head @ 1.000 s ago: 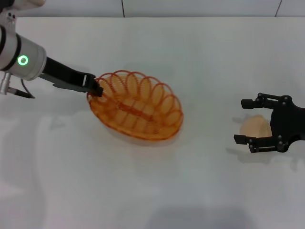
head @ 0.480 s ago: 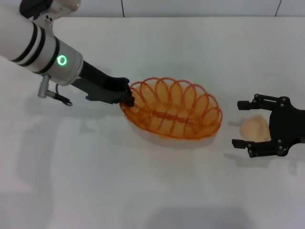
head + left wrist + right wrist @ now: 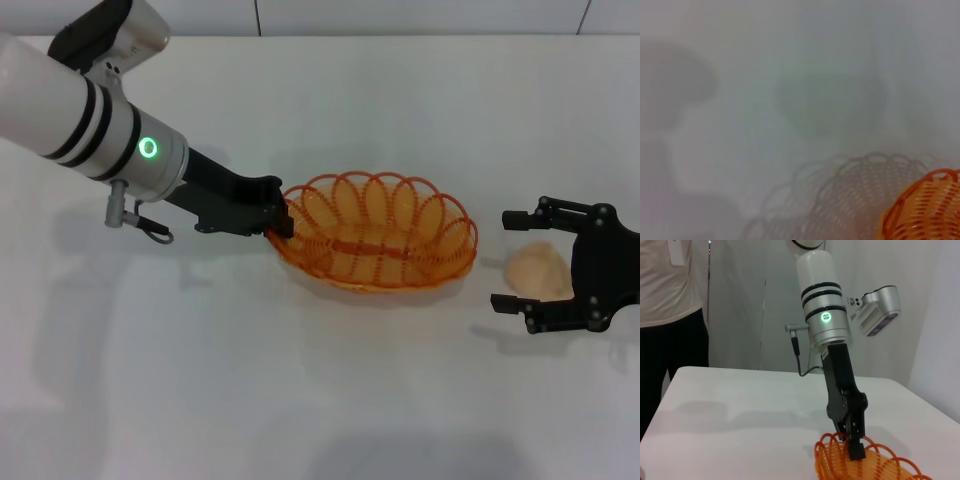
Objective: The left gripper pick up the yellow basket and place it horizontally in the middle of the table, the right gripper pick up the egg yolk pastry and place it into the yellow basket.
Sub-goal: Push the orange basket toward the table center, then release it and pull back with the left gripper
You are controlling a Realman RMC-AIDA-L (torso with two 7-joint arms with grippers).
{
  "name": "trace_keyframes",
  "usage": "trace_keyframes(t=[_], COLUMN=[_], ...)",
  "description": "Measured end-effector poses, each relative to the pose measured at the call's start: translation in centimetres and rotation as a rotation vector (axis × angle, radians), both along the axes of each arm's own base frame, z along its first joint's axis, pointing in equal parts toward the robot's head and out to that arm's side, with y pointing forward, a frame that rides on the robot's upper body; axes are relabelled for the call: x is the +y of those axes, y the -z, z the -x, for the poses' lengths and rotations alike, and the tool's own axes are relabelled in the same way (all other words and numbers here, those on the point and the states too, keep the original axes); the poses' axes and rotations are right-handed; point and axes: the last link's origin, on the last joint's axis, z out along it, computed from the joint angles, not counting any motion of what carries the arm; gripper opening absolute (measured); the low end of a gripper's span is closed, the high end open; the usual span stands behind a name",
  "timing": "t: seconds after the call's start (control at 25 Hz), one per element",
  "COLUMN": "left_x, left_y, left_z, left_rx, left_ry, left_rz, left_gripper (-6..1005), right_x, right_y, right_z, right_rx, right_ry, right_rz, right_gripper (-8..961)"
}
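Observation:
The yellow basket (image 3: 378,230), an oval orange wire basket with a looped rim, lies lengthwise near the middle of the table (image 3: 330,390). My left gripper (image 3: 280,218) is shut on the basket's left rim. Part of the basket shows in the left wrist view (image 3: 925,210) and in the right wrist view (image 3: 860,462), where the left gripper (image 3: 854,450) pinches its rim. The egg yolk pastry (image 3: 535,268), a small pale bun, lies on the table right of the basket. My right gripper (image 3: 512,260) is open, its fingers above the pastry.
A person in a light shirt (image 3: 670,295) stands beyond the table's far side in the right wrist view. The table's far edge (image 3: 330,36) runs along the top of the head view.
My left gripper has carried the basket to the right, toward the table's middle, and turned it level and lengthwise. My right gripper has stayed open above the pastry.

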Motion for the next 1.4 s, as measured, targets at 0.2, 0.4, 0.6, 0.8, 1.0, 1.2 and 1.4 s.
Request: trace_keyframes(t=[0.2, 0.4, 0.6, 0.8, 1.0, 1.2, 1.4], left_x=[0.1, 0.1, 0.1, 0.1, 0.1, 0.1, 0.1], left_y=[0.0, -0.1, -0.2, -0.1, -0.3, -1.1, -2.7], left_z=[0.0, -0.1, 0.1, 0.2, 0.2, -0.2, -0.8], left_rx=[-0.001, -0.007, -0.012, -0.010, 0.001, 0.034, 0.080], left_ry=[-0.001, -0.002, -0.015, -0.010, 0.000, 0.079, 0.271], left_rz=[-0.005, -0.006, -0.014, -0.021, -0.014, -0.026, -0.042], left_gripper=[83, 122, 188, 381, 505, 612, 676], right_x=[-0.1, -0.1, -0.2, -0.5, -0.5, -0.6, -0.6], right_y=[0.0, 0.1, 0.1, 0.0, -0.2, -0.3, -0.7], right_z=[-0.1, -0.2, -0.3, -0.7, -0.7, -0.9, -1.0], right_rx=[-0.001, -0.003, -0.007, -0.008, -0.005, -0.003, 0.010], right_ry=[-0.002, -0.007, -0.008, 0.001, 0.004, 0.012, 0.019], right_rz=[-0.001, -0.004, -0.005, -0.008, -0.014, -0.019, -0.029], right_gripper=[847, 846, 846, 845, 845, 845, 844])
